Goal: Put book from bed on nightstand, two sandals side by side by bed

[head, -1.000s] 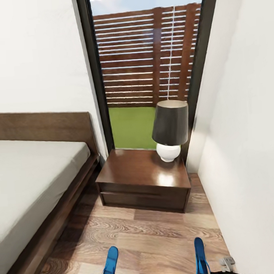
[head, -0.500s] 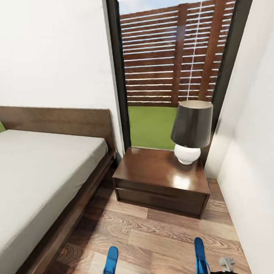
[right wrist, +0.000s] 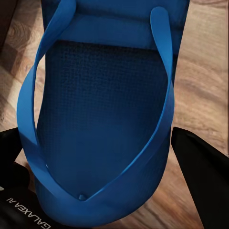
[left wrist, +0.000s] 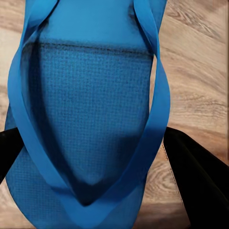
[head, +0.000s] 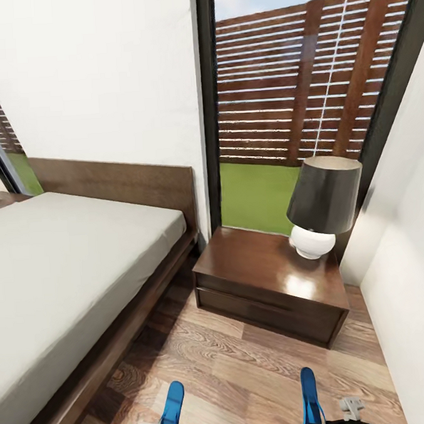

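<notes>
white walls [head: 90, 69], plank floor [head: 246, 360], fence window [head: 305, 93]

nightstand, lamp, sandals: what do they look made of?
Nightstand: dark brown wood or veneer, glossy; its top mirrors a bright patch. Lamp: smooth white base, likely ceramic, under a matte dark shade, fabric or card, can't tell. Left-arm sandal and right-arm sandal: bright blue, finely dimpled footbeds and smooth straps suggest foam or rubber.

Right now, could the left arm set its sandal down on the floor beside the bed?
Probably yes. The sandal sits in the left jaws over bare floor, with the bed close on that side.
</notes>
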`<state>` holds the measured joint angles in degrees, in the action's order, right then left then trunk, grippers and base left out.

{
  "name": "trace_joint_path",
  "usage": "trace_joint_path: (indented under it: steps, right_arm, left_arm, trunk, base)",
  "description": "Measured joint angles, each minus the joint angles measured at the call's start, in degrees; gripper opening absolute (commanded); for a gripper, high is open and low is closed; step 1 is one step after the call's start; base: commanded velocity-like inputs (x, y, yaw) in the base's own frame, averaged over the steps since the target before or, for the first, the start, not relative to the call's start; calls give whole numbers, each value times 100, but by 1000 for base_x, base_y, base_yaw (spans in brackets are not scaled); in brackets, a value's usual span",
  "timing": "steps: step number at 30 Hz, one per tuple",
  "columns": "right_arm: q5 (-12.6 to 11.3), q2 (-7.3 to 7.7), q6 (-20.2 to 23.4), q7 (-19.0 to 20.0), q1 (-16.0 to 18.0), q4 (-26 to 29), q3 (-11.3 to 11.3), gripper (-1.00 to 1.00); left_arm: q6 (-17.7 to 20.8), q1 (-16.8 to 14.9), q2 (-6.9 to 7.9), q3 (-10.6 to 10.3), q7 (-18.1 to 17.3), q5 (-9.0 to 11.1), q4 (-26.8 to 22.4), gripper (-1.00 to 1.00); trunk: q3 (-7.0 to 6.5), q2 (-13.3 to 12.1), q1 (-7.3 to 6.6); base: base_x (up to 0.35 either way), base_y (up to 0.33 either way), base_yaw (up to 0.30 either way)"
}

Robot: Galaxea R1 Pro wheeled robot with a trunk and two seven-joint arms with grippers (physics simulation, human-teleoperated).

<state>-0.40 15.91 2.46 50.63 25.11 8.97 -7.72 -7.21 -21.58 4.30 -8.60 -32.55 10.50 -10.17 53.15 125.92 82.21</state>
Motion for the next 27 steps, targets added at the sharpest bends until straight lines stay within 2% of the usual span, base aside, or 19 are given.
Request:
trace_joint_path:
  steps: [4, 9, 27]
  right_arm:
    - [0, 0, 0, 1, 0, 0, 0, -100]
    - [1, 0, 0, 0, 1, -1, 1, -100]
    - [-7, -1, 0, -2, 2, -2, 1, -100]
  left_arm:
    - [-7, 0, -78, 8, 6, -1, 5, -100]
    - [-4, 1, -93, 11, 9, 0, 6, -100]
    - [-4, 2, -92, 12, 9, 1, 6, -100]
  trunk:
    - [0, 0, 0]
    - [0, 0, 0]
    - [0, 0, 0]
  base:
    - [0, -203, 5]
    - [0, -194, 83]
    - [0, -14, 286]
